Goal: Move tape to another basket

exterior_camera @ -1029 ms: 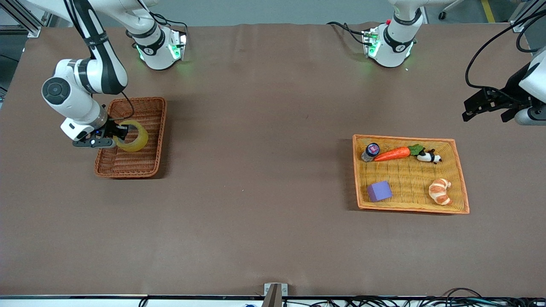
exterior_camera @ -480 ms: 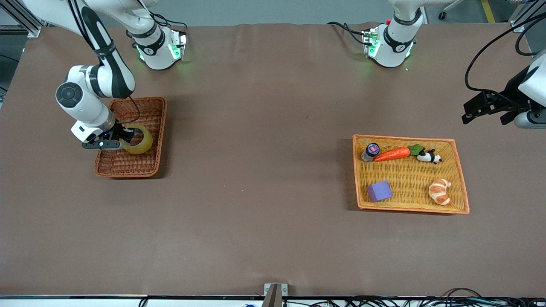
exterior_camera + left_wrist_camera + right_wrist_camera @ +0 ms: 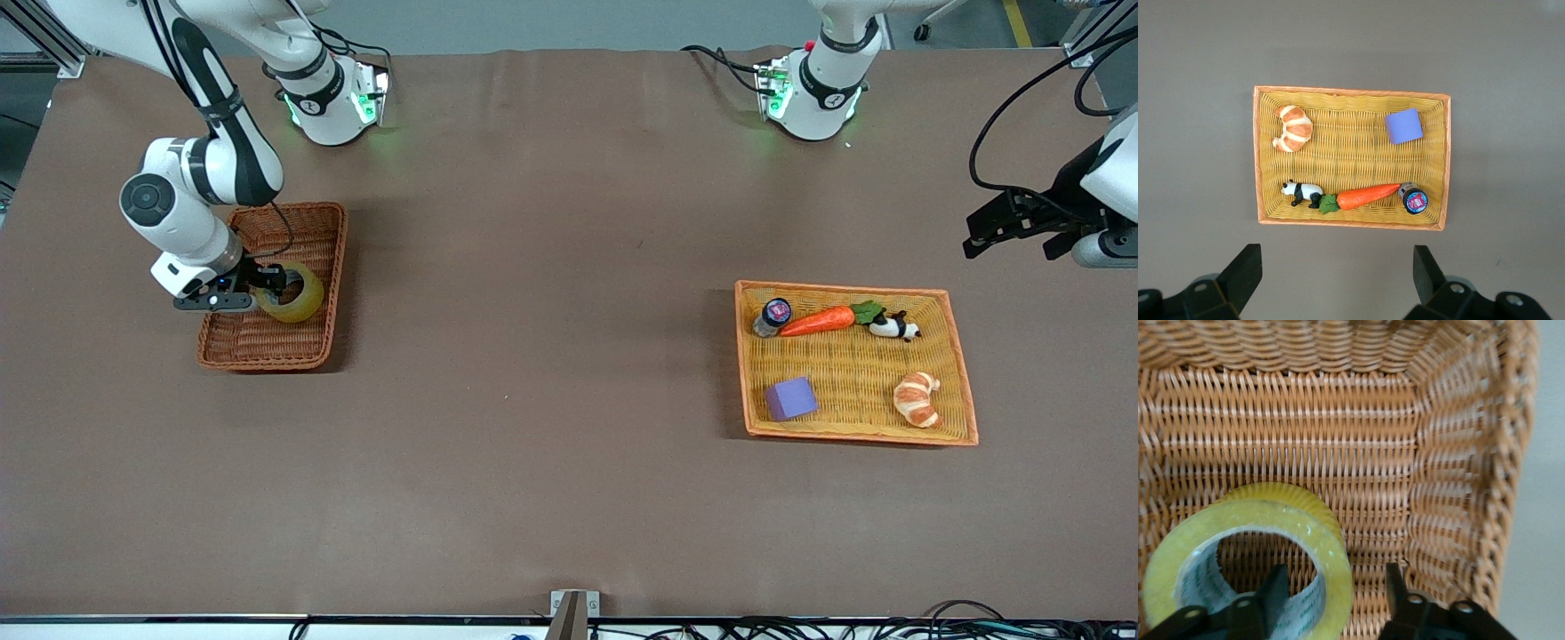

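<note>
The tape [image 3: 291,292] sits inside the reddish-brown wicker basket [image 3: 314,343] at the right arm's end of the desk, low in the basket and apparently resting on or just above the weave. The right tool [image 3: 267,290] is down in the basket with it: in the right wrist view 1 finger passes through the roll's hole and the other stands outside the wall with a clear gap, so the tool looks parted and no longer clamping the tape [image 3: 1245,553]. The placing step looks all but done.

The roll looks light and rigid, with a smooth, slippery outer face; the sensible hold is across its wall, 1 finger inside the hole, as here. Set on edge it could roll.

The left tool [image 3: 1013,227] waits, spread wide and empty, over bare desk beside the orange-yellow tray [image 3: 964,400].
</note>
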`<state>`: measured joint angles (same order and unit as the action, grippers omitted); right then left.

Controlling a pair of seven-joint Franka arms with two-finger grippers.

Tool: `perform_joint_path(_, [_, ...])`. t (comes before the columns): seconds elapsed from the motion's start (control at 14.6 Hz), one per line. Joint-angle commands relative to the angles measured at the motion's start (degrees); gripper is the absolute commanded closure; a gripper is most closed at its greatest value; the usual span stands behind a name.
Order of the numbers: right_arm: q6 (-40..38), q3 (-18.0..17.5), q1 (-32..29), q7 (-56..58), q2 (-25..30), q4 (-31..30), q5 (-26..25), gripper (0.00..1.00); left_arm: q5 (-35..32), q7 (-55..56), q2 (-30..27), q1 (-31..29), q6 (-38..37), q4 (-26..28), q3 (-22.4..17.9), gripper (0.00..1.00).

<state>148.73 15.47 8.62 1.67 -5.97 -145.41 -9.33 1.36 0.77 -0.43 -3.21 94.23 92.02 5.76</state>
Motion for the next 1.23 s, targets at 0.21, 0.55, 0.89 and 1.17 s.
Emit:
perform_joint_path(0.21, [-20.8, -2.7, -3.5, 0.2, 11.0, 15.0, 2.4, 0.0, 0.2, -4.1, 1.4, -1.1, -0.4, -2.1, 0.0, 0.0])
perform_joint_path(0.55, [-42.2, -7.2, -7.8, 0.5, 11.4, 36.7, 9.0, 0.0, -3.9, -2.4, 2.2, -1.0, -0.4, -4.0, 0.0, 0.0])
perform_joint_path(0.89, [-53.7, -14.4, -13.9, 0.4, 9.5, 52.8, 9.5, 0.0, -3.8, -2.1, 1.7, -0.4, -1.8, -5.9, 0.7, 0.0])
perform_joint_path(1.17, [-60.9, -12.2, -11.1, -4.5, 7.7, 60.4, 9.3, 0.0, -0.9, -2.4, 1.7, -0.9, -4.5, -5.9, 0.7, 0.0])
